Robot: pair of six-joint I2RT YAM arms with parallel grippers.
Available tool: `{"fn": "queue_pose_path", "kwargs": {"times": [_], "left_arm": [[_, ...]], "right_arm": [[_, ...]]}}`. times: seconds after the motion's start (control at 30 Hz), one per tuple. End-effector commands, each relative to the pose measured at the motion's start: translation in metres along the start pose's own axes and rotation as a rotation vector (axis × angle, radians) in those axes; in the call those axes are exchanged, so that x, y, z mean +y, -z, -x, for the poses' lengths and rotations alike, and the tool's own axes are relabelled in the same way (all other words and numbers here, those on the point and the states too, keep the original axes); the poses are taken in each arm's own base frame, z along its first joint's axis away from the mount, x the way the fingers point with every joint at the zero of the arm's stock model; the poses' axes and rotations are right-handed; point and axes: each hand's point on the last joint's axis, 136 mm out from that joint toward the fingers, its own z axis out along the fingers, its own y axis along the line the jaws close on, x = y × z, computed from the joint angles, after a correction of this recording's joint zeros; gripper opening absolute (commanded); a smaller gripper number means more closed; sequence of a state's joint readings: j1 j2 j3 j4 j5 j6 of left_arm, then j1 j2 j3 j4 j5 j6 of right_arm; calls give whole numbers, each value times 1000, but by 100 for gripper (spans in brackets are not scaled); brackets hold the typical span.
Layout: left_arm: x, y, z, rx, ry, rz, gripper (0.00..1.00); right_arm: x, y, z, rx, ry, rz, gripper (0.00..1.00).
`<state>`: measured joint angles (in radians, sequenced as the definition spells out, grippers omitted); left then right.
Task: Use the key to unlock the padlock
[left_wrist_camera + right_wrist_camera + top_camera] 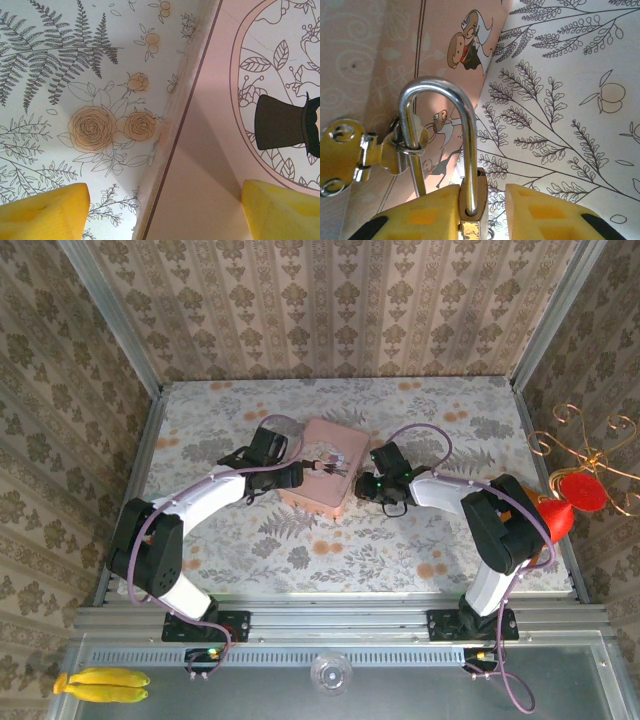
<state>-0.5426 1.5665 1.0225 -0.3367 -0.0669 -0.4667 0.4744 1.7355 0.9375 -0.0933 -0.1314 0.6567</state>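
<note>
From above, my left gripper (pixel 296 474) and right gripper (pixel 372 483) are flanking the tin (pixel 315 498) mid-table.

Through the left wrist, my pads (pixel 45 210) are standing apart, one over the cloth, one over the lid.

Through the right wrist, the padlock (pixel 474 196) is hanging by its shackle (pixel 466 115) from the hasp (pixel 350 155). Its body is sitting between my right pads; whether they are pinching it I cannot tell. I am judging it small, hard, slick and free to swing, so I am favouring the body's flat sides. Tin wall and hasp are crowding the approach.
</note>
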Motion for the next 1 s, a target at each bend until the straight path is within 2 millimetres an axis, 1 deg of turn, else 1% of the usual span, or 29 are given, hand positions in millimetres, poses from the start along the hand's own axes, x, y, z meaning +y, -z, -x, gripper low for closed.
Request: {"fn": "queue_pose_path", "kwargs": {"times": [0.0, 0.2, 0.33, 0.47, 0.57, 0.67, 0.77, 0.87, 0.97], "left_arm": [[1, -6, -10, 40, -10, 8, 80], [0, -8, -12, 47, -7, 5, 80], [1, -9, -12, 48, -7, 7, 80], [0, -8, -11, 44, -8, 6, 80], [0, -9, -11, 45, -8, 6, 80], [0, -9, -12, 49, -10, 8, 79], [0, -10, -12, 51, -11, 5, 79], [0, -10, -12, 53, -9, 3, 79], [-1, -11, -14, 57, -10, 2, 79]], "right_arm": [[-16, 1, -27, 78, 37, -69, 30], [-8, 2, -34, 79, 77, -54, 30], [-7, 4, -36, 73, 85, -47, 30], [-7, 2, -40, 83, 91, -48, 26], [-5, 3, -39, 75, 84, -40, 24], [-3, 8, -36, 59, 84, -37, 21], [-5, 13, -33, 40, 69, -50, 16], [-4, 15, -24, 4, 9, -15, 12], [2, 17, -13, -25, -42, 37, 10]]}}
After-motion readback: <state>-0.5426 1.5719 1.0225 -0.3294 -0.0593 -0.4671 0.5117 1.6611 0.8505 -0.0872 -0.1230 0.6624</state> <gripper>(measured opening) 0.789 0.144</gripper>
